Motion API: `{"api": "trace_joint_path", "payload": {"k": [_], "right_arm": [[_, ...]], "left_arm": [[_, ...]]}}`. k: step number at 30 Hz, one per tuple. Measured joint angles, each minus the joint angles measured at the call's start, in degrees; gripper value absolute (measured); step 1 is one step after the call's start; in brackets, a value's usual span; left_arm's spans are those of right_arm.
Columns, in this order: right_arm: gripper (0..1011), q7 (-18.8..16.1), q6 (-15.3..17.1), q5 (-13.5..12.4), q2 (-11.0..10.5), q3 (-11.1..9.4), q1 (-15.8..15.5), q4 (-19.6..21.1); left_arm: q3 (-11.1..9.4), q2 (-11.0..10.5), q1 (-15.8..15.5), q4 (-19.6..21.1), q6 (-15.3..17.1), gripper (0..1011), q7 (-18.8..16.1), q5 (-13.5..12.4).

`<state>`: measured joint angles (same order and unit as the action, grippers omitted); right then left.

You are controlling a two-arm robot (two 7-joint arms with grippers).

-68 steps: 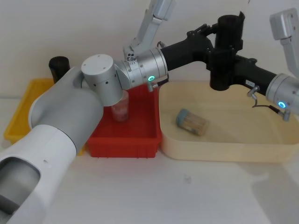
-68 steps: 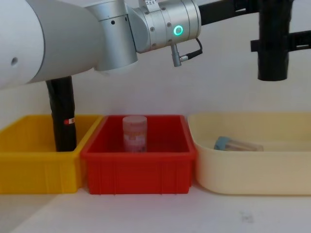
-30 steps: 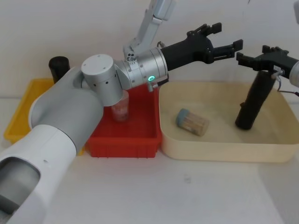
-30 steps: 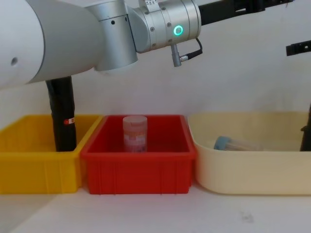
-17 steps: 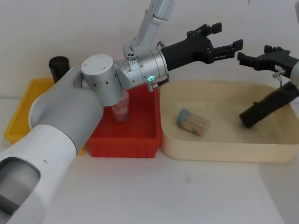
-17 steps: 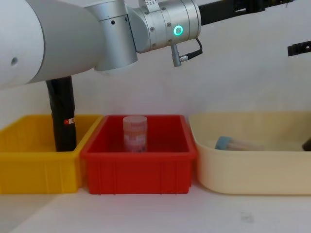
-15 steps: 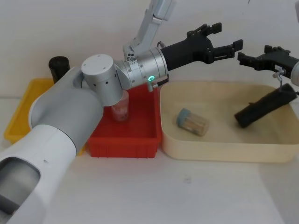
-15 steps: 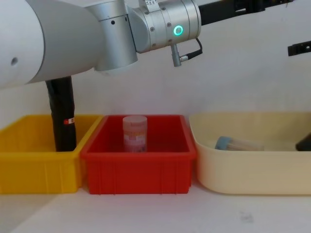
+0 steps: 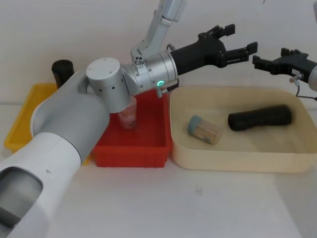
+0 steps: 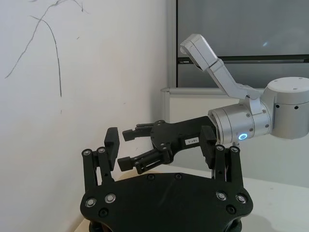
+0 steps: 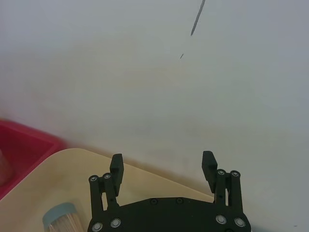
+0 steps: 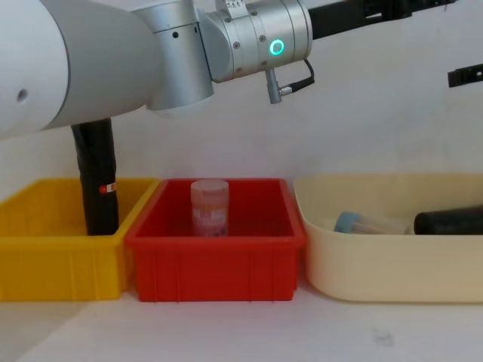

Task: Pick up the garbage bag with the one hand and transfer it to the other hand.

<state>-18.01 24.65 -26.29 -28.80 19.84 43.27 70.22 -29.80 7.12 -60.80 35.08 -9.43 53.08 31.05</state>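
I saw the garbage bag [image 9: 259, 118] lying flat in the cream tray [image 9: 237, 161] (ungripped), both grippers, left [image 9: 241, 48] and right [image 9: 265, 63], spread open at twelve o'clock above it.

- The flat white bench [image 9: 198, 208] carries three open containers in a row along the wall.
- A rectangular yellow plastic bin [image 12: 53, 256] sits at the robot's left.
- A rectangular red plastic bin [image 12: 215, 264] stands just beside it, in the middle.
- A wide, rounded cream plastic tray [image 9: 237, 161] sits at the right, against the red bin.
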Motion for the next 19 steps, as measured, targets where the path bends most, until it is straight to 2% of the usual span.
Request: {"api": "trace_joint_path", "payload": {"k": [19], "right_arm": [[1000,0.00,0.00,0.00,0.00,0.00,0.02,-0.03]], "left_arm": [[0.00,0.00,0.00,0.00,0.00,1000,0.00,0.00]]}}
